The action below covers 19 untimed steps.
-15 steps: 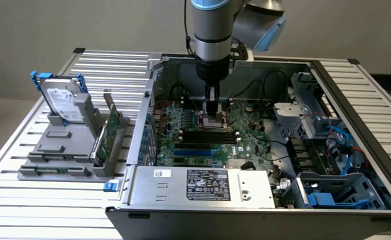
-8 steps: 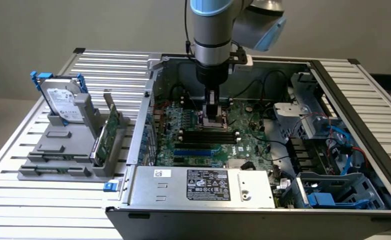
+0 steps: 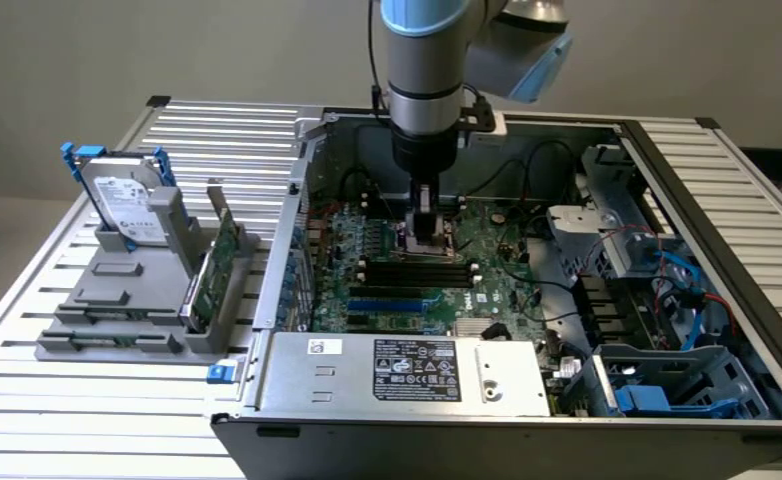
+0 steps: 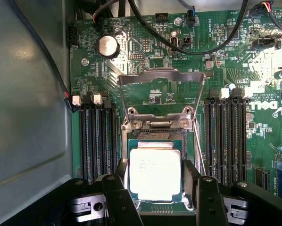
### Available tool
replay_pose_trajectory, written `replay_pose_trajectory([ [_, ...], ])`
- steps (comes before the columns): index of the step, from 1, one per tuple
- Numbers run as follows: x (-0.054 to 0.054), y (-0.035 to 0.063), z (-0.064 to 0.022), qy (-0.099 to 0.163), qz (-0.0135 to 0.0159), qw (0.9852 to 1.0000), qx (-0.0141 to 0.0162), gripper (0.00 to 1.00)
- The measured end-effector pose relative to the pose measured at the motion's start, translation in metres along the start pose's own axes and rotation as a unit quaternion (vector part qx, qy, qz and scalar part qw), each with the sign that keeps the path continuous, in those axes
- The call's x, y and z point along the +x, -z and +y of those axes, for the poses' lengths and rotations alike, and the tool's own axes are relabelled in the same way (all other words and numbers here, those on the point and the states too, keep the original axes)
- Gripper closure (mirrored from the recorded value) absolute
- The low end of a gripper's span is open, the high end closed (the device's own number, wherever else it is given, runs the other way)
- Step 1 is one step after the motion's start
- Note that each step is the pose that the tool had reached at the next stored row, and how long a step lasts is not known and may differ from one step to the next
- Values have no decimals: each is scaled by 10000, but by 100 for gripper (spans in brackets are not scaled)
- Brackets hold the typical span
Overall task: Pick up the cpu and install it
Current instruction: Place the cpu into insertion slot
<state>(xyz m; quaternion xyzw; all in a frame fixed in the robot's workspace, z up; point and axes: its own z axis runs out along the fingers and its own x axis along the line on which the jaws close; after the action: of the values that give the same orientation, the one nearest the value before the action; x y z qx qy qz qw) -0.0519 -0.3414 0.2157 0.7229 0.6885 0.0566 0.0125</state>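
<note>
At the centre of the exterior view, inside the open computer case, the gripper reaches down to the motherboard. Its fingers appear to pinch the cpu by two opposite edges, at the socket below the raised load plate; whether the chip is fully seated I cannot tell. It looks light, stiff and flat, with a slick metal lid and probably delicate contacts beneath, so the edges are the place to hold it. The lid's print is too faint to read. A Dell logo shows on the board. At the exterior view's left, the hard drive carries a white label, unreadable.
</note>
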Motion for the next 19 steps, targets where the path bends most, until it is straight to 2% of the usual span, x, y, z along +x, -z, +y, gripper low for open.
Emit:
replay_pose_trajectory([
  [10,-77,-65,1,56,5,10000,4,45],
  [19,-89,-102,22,123,12,9999,10,45],
])
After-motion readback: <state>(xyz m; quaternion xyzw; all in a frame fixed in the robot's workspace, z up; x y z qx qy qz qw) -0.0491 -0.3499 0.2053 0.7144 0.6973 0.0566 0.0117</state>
